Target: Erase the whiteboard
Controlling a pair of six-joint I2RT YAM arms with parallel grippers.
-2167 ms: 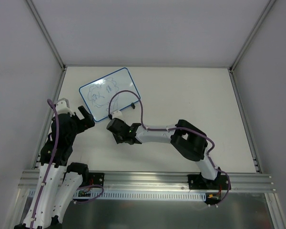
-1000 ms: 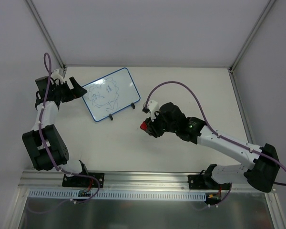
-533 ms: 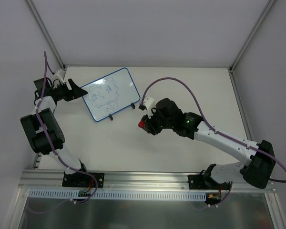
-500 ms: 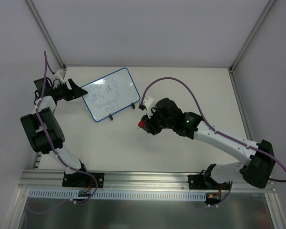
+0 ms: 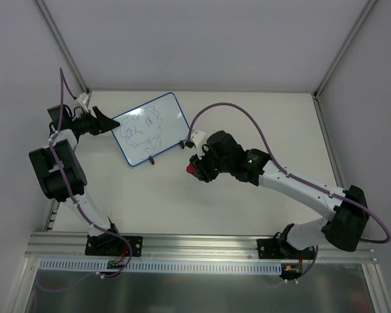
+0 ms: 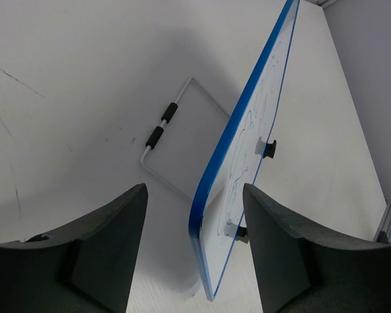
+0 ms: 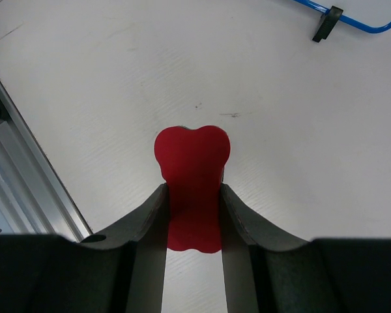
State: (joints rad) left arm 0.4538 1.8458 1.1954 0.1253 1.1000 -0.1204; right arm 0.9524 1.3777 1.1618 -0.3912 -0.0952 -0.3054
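The whiteboard (image 5: pixel 151 128), blue-rimmed with blue scribbles and two black clip feet, stands tilted at the table's back left. My left gripper (image 5: pixel 107 124) is open at its left edge. In the left wrist view the board's blue rim (image 6: pixel 229 140) runs between the spread fingers of the left gripper (image 6: pixel 194 195) without touching either. My right gripper (image 5: pixel 195 167) is shut on the red bone-shaped eraser (image 5: pixel 193 171), just right of the board's near corner. In the right wrist view the eraser (image 7: pixel 192 176) sits pinched in the right gripper (image 7: pixel 193 215) above the table.
A white wire stand with two black sleeves (image 6: pixel 161 125) props the board from behind. One black clip foot (image 7: pixel 326 23) shows at the top of the right wrist view. Side walls close in the table; an aluminium rail (image 5: pixel 202 246) runs along the near edge.
The right gripper has carried the eraser up and slightly right. The left gripper has turned and moved to the board's left edge.
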